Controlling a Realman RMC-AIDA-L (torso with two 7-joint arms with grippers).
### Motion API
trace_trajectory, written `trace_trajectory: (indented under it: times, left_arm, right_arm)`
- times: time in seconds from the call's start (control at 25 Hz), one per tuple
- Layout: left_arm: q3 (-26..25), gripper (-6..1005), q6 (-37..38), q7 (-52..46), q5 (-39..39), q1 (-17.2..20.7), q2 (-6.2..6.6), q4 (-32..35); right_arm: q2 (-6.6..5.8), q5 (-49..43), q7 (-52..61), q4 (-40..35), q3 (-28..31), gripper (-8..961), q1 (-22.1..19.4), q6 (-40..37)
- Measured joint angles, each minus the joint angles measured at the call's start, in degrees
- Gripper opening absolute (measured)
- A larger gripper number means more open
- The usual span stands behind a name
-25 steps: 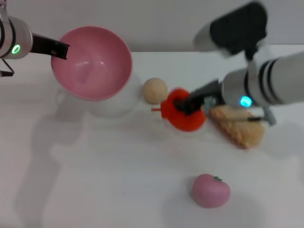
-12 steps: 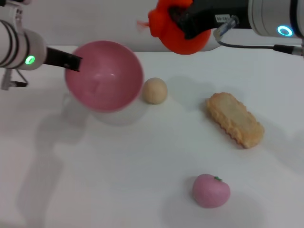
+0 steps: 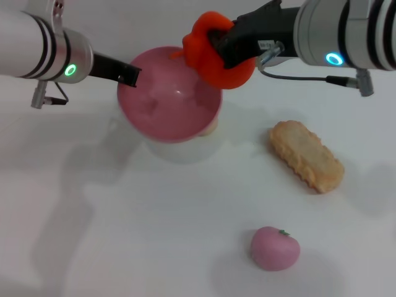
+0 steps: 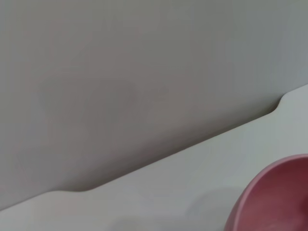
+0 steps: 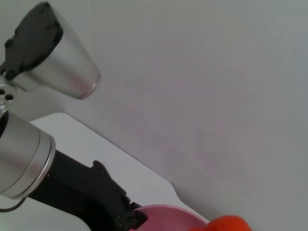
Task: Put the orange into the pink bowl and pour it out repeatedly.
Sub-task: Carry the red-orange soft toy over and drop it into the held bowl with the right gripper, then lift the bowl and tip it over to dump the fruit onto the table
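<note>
In the head view the pink bowl (image 3: 167, 105) is held up above the table, tilted, with my left gripper (image 3: 127, 75) shut on its left rim. The orange (image 3: 213, 52) hangs over the bowl's right rim, squeezed in my right gripper (image 3: 221, 48), which is shut on it. The left wrist view shows only a piece of the pink bowl (image 4: 274, 199) against the white table and grey wall. In the right wrist view the pink bowl's rim (image 5: 168, 211), the top of the orange (image 5: 231, 224) and the left arm's black gripper (image 5: 130, 217) on the rim appear.
A beige ball (image 3: 213, 125) peeks out behind the bowl's lower right side. A long crusty bread piece (image 3: 306, 156) lies on the table at the right. A small pink peach-like toy (image 3: 275, 247) sits near the front.
The right gripper lifted the orange off the table and carried it left, over the bowl. The left arm swung the bowl to the right, hiding most of the beige ball.
</note>
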Motion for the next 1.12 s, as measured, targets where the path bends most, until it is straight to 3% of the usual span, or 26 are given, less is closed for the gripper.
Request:
trace_trajectory:
  times: [0.12,0.56,0.64,0.8,0.92,0.96,1.0,1.12]
  left_arm:
    - [0.1,45,0.0,0.0,0.0,-0.3,0.01,0.0]
    - [0.4,45,-0.4,0.0,-0.6,-1.5,0.12,-0.1]
    - [0.4,45,-0.4,0.0,-0.6,-1.5,0.12,-0.1]
    - [0.4,45,-0.4,0.0,-0.6,-1.5,0.11,-0.1]
    - [0.9,45,0.0,1.0,-0.6,-1.3,0.08,0.1]
    - [3.3,45,2.6,5.0,-0.1,-0.5,0.07,0.2]
    - [3.3,45,2.6,5.0,-0.1,-0.5,0.07,0.2]
    - [5.3,45,3.8,7.6,0.2,-0.2,0.1,0.4]
  right_arm:
    - [0.0,1.0,-0.1,2.2,-0.2,65,0.1,-1.8]
    - [-0.09,1.9,-0.7,6.2,-1.4,195,1.8,-3.9]
    - [-0.09,2.0,-0.9,6.2,-1.1,422,1.6,-4.2]
    - [-0.08,1.9,-0.8,5.9,-0.7,463,1.3,-4.2]
    - [-0.11,0.9,1.2,4.5,2.3,493,-0.7,-3.5]
    - [-0.09,0.4,2.2,3.8,4.0,503,-1.7,-3.0]
    - [-0.11,-0.3,3.9,2.9,8.7,513,-4.0,-1.2]
    - [-0.11,-0.2,4.4,2.6,14.0,544,-6.5,0.7]
